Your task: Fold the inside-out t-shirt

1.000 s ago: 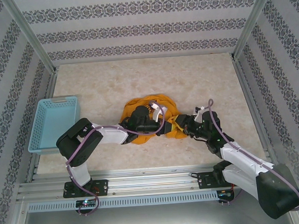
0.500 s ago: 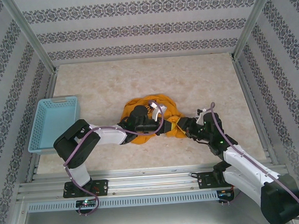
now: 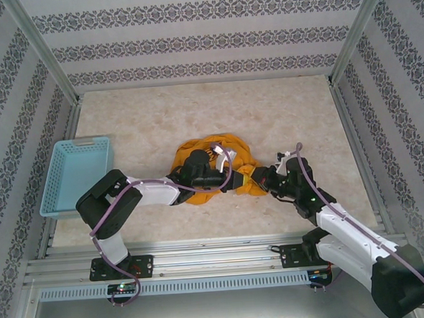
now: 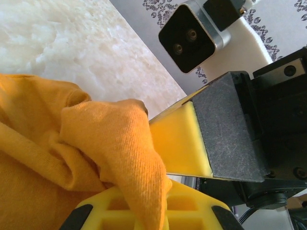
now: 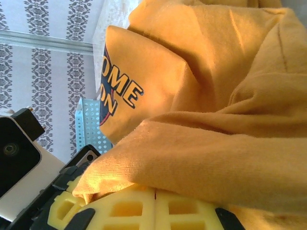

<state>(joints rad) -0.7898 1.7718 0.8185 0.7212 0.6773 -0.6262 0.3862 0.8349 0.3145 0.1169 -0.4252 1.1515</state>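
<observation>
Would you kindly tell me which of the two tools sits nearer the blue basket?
The left tool, gripping the t-shirt; the right tool grips farther right.

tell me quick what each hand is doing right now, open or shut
left hand: closed, pinching a fold of the t-shirt
right hand: closed on the t-shirt's near edge

Top camera looks down over the table (image 3: 159,112); both wrist cameras hug the shirt (image 4: 72,143) all three share.
</observation>
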